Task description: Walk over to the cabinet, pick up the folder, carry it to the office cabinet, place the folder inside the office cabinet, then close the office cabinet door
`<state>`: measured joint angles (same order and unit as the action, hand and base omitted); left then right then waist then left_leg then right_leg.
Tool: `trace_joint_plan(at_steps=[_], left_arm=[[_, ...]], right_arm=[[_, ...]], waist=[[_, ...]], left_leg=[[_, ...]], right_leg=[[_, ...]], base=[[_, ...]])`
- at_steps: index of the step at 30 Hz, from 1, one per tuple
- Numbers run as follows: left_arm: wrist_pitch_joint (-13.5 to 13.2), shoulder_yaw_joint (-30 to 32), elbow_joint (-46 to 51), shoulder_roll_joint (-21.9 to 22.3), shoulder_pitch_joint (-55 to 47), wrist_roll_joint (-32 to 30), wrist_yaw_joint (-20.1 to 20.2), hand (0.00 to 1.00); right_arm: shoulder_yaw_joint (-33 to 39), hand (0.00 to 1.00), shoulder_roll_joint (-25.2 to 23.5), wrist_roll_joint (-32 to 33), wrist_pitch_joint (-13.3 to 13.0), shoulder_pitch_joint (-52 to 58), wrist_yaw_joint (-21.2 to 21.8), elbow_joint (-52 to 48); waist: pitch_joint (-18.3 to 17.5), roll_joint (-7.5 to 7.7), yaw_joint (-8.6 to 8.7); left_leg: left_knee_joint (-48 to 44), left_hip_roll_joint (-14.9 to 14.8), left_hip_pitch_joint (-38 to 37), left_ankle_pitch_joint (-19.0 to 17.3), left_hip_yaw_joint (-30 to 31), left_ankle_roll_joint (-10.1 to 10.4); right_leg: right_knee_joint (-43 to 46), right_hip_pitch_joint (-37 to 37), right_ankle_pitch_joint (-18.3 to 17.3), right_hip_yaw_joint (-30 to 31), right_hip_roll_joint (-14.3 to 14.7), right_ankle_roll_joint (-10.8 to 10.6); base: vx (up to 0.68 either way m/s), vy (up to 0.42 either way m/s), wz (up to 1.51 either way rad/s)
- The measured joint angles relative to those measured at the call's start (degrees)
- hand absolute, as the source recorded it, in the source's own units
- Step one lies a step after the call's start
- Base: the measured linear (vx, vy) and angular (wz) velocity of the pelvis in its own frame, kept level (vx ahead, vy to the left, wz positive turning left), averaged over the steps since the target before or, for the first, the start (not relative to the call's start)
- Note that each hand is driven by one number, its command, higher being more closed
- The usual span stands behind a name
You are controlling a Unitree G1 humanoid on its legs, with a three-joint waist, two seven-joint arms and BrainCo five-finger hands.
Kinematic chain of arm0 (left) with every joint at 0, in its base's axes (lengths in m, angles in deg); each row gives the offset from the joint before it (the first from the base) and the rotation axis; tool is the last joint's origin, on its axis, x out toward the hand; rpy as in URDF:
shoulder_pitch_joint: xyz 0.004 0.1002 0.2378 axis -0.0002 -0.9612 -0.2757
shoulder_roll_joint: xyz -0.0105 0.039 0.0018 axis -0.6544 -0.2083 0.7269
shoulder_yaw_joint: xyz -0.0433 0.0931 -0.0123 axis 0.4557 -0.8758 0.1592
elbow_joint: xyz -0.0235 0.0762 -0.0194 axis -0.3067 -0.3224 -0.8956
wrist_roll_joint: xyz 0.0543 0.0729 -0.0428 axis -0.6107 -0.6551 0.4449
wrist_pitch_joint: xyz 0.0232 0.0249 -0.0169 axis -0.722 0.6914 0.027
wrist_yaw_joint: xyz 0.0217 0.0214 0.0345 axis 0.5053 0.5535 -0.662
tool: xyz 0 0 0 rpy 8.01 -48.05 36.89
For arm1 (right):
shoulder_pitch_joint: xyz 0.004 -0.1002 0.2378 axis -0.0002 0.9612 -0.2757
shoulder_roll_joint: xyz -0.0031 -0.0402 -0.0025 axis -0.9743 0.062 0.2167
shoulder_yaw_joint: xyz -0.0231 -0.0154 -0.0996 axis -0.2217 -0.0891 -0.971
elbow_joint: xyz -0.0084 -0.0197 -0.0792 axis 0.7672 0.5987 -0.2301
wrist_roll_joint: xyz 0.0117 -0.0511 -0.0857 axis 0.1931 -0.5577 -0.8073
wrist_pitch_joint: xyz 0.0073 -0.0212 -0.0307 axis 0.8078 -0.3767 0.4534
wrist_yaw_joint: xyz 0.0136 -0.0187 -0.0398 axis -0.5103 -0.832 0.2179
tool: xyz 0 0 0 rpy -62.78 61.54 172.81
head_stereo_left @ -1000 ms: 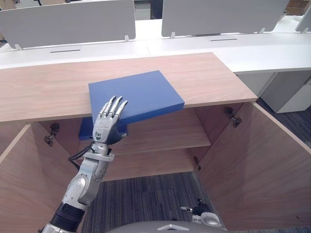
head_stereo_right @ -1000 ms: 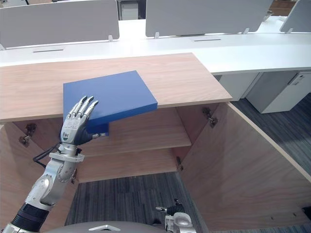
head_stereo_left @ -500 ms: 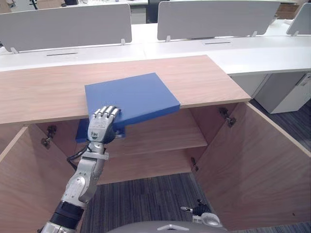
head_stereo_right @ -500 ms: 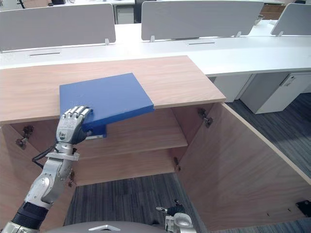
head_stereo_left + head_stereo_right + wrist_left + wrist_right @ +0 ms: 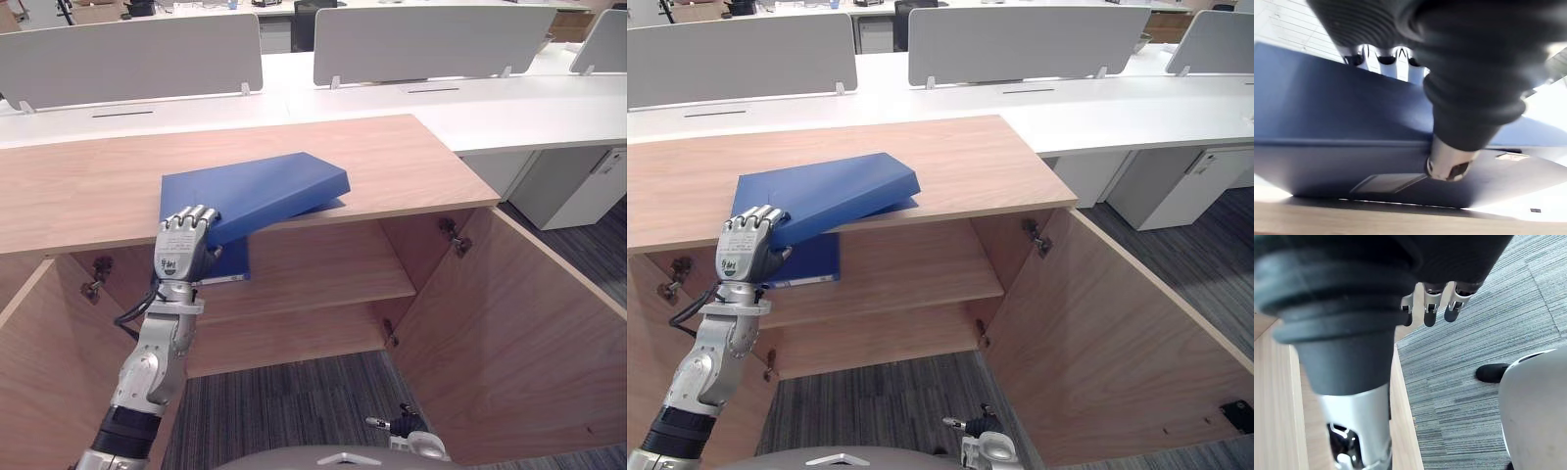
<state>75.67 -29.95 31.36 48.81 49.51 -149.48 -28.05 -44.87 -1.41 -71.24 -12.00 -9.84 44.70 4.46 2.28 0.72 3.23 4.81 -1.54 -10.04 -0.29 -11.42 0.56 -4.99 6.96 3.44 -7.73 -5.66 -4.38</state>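
Wooden cabinet top (image 5: 392, 157), tilted blue folder (image 5: 255, 191)

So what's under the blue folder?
The wooden cabinet top lies under the far part of the folder. Its near corner overhangs the open cabinet, with the left hand curled round it. The wood it covers is hidden.

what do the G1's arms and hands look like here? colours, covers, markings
Left hand: silver fingers, silver back with a small dark marking, dark wrist. Forearm silver-grey, black band lower down. Right hand: silver dark-tipped fingers, dark ribbed cover.
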Motion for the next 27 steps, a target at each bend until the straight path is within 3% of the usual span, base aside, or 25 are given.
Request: trace_joint_plan(at_steps=[4, 10, 13, 20, 22, 23, 27], left_arm=[[-2.7, -2.6, 4.4, 0.3, -1.2, 3.8, -0.2, 1.0], [-7.9, -7.7, 14.2, 5.0, -2.3, 15.3, -0.7, 1.0], [-11.0, -11.3, 17.2, 8.4, -2.8, 24.5, -0.8, 1.0], [-12.8, -15.3, 21.0, 12.3, -7.0, 46.3, -0.6, 1.0], [-13.8, -15.7, 21.4, 12.5, -7.0, 52.1, -0.2, 1.0], [-14.3, -15.6, 22.3, 12.6, -7.7, 58.1, 1.1, 1.0], [-15.4, -15.0, 23.5, 14.4, -10.4, 67.2, 4.0, 1.0]], right_arm=[[-0.3, 0.0, 0.0, 0.0, 0.0, 0.0, 0.0, 0.0], [-2.9, 0.0, 0.9, 0.0, -0.4, 0.0, -0.2, 0.0], [-3.8, 0.0, 1.1, 0.0, -0.5, -0.3, -0.9, -0.2], [-4.5, 0.0, 0.9, 0.2, -0.7, 2.1, -3.5, -6.8], [-4.5, 0.0, 0.8, 0.7, -1.1, 2.7, -4.4, -10.2], [-4.4, 0.0, 0.7, 1.9, -1.6, 3.0, -4.5, -14.8], [-3.5, 0.0, -0.7, 4.6, -2.9, 3.4, -4.5, -26.7]], waist=[[0.0, 0.03, 0.02], [-0.1, 0.05, -0.08], [-0.2, -0.12, -0.08], [-0.5, -0.7, -0.32], [-0.5, -0.67, -0.82], [-0.5, -0.6, -0.89], [-0.3, -0.27, -1.16]], left_leg=[[-0.3, 0.0, 0.1, -0.1, 0.1, -0.1], [-0.3, 0.0, 1.0, -0.1, -0.8, 0.0], [-0.4, 0.0, 0.7, -0.2, -1.2, -0.1], [-0.3, -0.2, 0.5, -1.0, -1.5, 0.4], [-0.3, 0.0, 0.5, -0.8, -1.5, 0.0], [-0.3, 0.0, 0.5, -0.7, -1.5, -0.1], [-0.4, -0.1, 0.4, -0.8, -1.6, -0.2]], right_leg=[[0.0, -0.1, 0.0, 0.0, 0.0, 0.0], [0.4, -1.1, 0.3, 1.1, -0.1, -0.3], [0.7, -1.2, 0.2, 1.6, 0.0, -0.3], [3.4, -2.2, -1.6, 2.5, -0.1, -0.5], [3.6, -2.3, -1.6, 2.5, -0.1, -0.7], [3.6, -2.3, -1.6, 2.5, -0.1, -0.8], [3.6, -2.2, -1.6, 2.4, 0.0, -0.8]], base=[[0.0, 0.0, 0.0], [0.0, -0.004, -0.07], [-0.01, -0.009, -0.06], [-0.02, -0.006, -0.03], [0.0, 0.0, 0.0], [0.0, 0.0, 0.0], [0.0, 0.0, 0.0]])
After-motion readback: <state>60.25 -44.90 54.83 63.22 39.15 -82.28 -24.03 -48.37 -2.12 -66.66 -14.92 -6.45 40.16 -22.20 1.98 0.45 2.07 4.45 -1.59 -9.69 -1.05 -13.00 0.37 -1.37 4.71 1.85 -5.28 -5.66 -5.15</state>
